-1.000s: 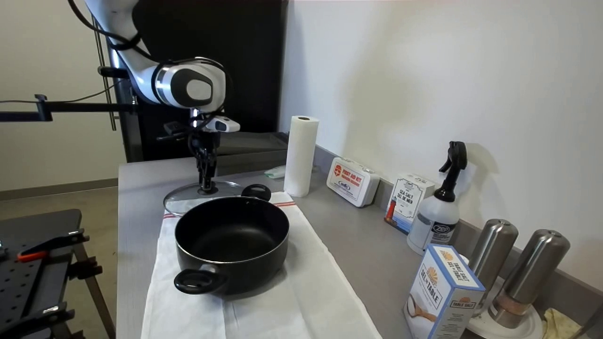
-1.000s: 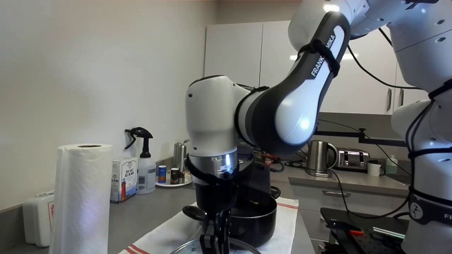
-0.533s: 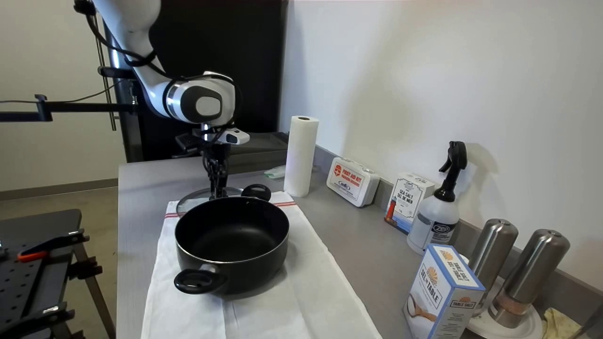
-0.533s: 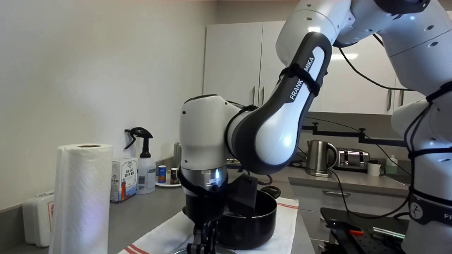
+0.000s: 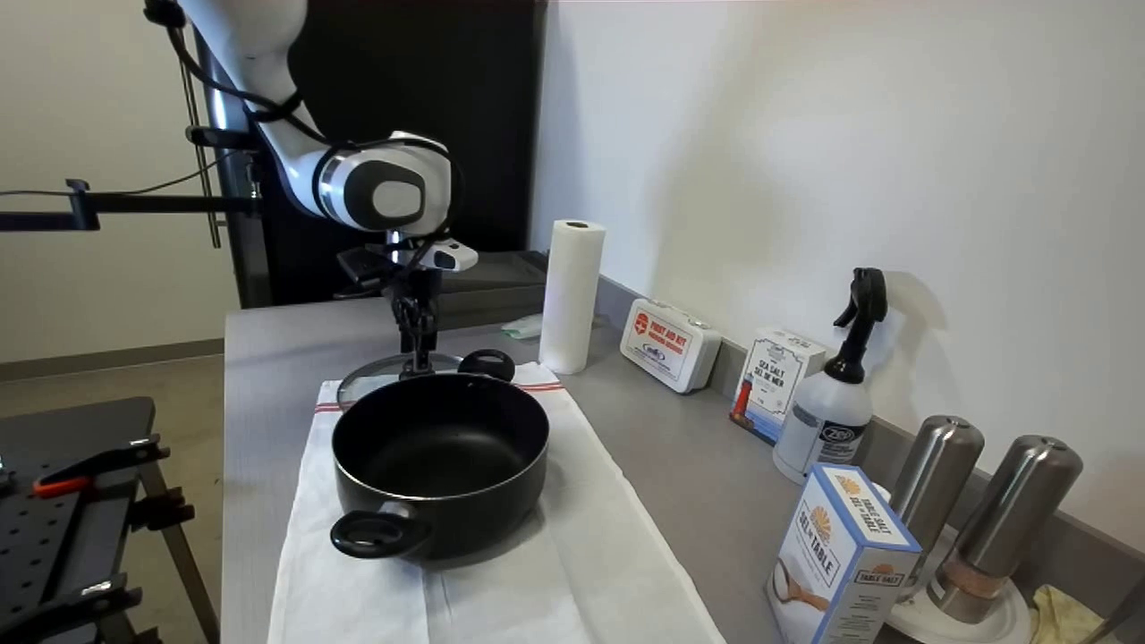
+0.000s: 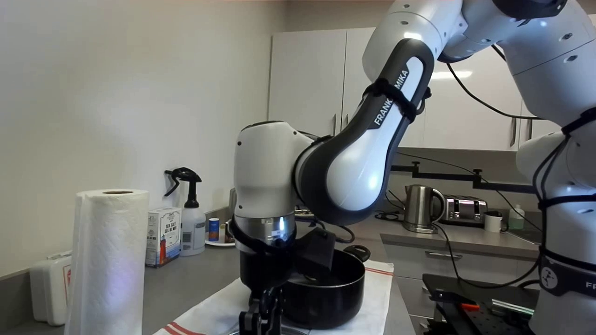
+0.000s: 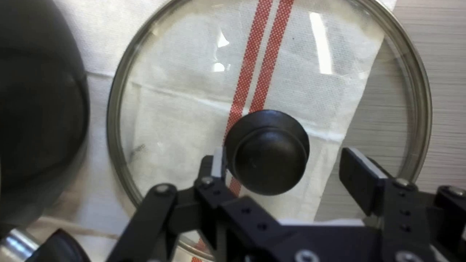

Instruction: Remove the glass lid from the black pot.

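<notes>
Grey counter (image 5: 662, 447) runs along a pale wall (image 5: 805, 134), as an exterior view shows. On this counter lies a white towel (image 5: 572, 572), and upon the towel stands the black pot (image 5: 465, 523), uncovered, so that its dark inside can be seen. Behind the pot, and partly hidden by it, is the glass lid (image 5: 376, 376); the gripper (image 5: 417, 365) points straight down at the middle of this lid. More to the right stand a paper roll (image 5: 572, 300), a first aid kit (image 5: 669, 344), a sea salt box (image 5: 776, 385) and a spray bottle (image 5: 823, 420).

In an exterior view the robot arm (image 6: 358, 153) covers a part of the pot, and of the lid only a narrow piece appears at the lower edge. Farther away are a steel kettle (image 6: 418, 209) and a toaster (image 6: 465, 210).

In the wrist view the lid lies with its black knob (image 7: 271, 156) upward, partly over the red-striped end of the towel and partly over the counter itself, near the pot. The fingers (image 7: 360, 182) of the gripper are spread apart, with the knob between them: one finger is just beside it, whether touching I cannot tell, and the other is clearly away from it.
</notes>
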`<action>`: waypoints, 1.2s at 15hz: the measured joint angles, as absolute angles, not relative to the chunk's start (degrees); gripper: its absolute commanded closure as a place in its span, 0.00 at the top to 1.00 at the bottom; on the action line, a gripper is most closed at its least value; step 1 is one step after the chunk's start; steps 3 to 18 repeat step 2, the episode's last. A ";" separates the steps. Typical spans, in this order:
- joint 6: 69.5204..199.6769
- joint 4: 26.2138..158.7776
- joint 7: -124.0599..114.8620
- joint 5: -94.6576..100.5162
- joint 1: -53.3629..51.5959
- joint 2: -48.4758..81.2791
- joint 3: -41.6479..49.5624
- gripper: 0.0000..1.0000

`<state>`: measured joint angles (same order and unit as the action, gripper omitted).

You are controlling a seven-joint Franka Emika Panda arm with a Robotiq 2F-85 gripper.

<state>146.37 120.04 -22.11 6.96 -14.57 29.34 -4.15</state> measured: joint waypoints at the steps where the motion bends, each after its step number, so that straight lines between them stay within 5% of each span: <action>1: 146.38 120.15 -21.69 6.71 -14.61 28.69 -4.32 1.00; 18: 146.38 120.45 -21.29 6.50 -14.66 27.76 -4.50 1.00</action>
